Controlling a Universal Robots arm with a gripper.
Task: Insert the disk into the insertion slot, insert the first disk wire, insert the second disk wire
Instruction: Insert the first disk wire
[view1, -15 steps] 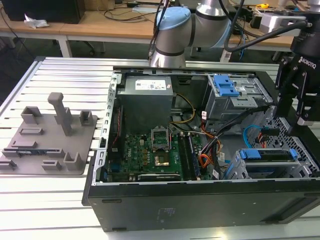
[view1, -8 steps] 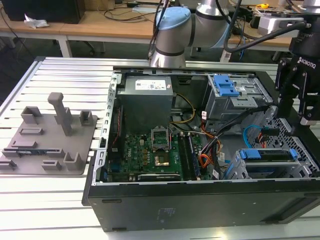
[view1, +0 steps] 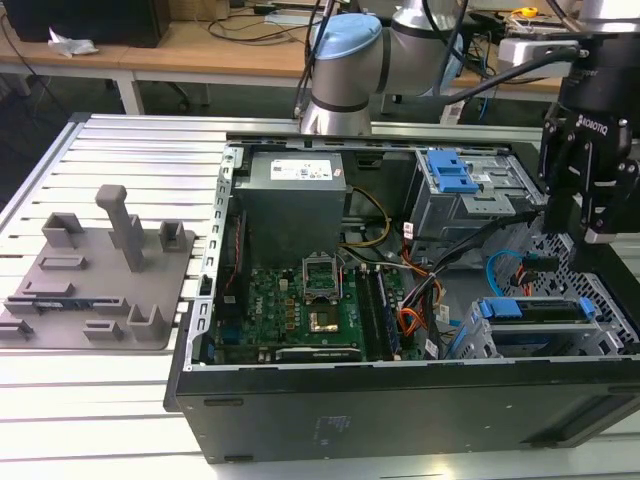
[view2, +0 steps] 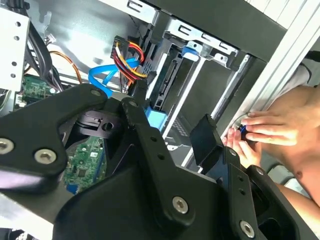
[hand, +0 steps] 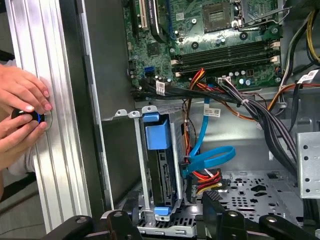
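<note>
One black robot hand (view1: 585, 230) hangs, in the exterior view, above the silver hard drive in a bright blue carrier (view1: 530, 308), which is seated in the grey perforated sheet-metal bay (view1: 475, 340). Second wrist view: hand (view2: 170, 120) spread, empty; red, orange and black wire bundle (view2: 131, 60) and flat light-blue cable (view2: 100, 80) just beyond its fingers (view2: 150, 145). First wrist view: drive (hand: 165, 175) between the spread fingers (hand: 217, 210); both cables end beside it.
</note>
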